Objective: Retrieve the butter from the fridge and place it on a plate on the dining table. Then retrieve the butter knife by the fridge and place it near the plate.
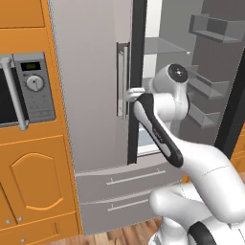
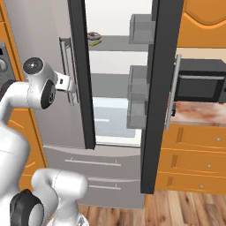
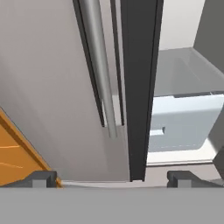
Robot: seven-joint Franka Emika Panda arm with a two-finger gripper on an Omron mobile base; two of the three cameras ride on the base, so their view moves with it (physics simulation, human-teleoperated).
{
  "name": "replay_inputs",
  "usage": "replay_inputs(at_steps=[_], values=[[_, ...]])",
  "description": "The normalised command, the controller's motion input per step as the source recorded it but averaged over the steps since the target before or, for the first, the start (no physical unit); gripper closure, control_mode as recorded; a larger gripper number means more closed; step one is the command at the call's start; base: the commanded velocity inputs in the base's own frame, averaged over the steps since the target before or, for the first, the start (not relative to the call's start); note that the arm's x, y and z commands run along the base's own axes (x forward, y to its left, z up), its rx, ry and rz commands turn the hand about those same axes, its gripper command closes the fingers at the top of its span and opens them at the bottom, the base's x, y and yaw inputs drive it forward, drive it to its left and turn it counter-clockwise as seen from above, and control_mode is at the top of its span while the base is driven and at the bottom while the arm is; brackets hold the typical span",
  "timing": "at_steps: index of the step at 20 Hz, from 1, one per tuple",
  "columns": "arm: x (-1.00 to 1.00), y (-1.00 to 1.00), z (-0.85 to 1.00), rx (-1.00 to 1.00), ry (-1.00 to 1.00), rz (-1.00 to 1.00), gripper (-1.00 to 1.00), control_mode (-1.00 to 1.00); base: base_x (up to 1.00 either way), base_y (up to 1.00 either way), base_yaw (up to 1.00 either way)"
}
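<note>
In the right base view, two small items on the upper shelf (image 2: 115, 43) of the fridge (image 2: 42, 57) are too small to identify: one reddish (image 2: 93, 35), one yellowish (image 2: 95, 42). The claw (image 1: 135, 92) is plainly visible beside the door handle (image 1: 123, 79). The microwave (image 1: 19, 91) is cut by the left edge.

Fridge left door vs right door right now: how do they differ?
The left grey steel door is shut and shows its flat outer face; the right grey door is swung wide, edge-on. The open gripper is at the left door's bar handle; the right door's handle is untouched. Both have vertical bar handles.
</note>
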Motion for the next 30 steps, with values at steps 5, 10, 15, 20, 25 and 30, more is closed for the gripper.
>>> replay_inputs(at_steps=[5,10,15,20,25,30], values=[[0.32,0.14,0.07,-0.09,-0.08,0.02,-1.00,-1.00,0.00,0.00,0.00],[0.48,0.07,0.00,-0.13,-0.04,0.08,-1.00,-1.00,0.00,0.00,0.00],[0.30,0.09,0.00,-0.11,0.00,0.01,-1.00,-1.00,0.00,0.00,0.00],[0.24,0.11,0.00,-0.02,-0.02,-0.08,-1.00,-1.00,0.00,0.00,0.00],[0.38,0.12,0.01,0.01,-0.01,-0.12,-1.00,-1.00,0.00,0.00,0.00],[0.34,0.00,0.00,0.09,-0.01,-0.05,-1.00,-1.00,0.00,0.00,0.00]])
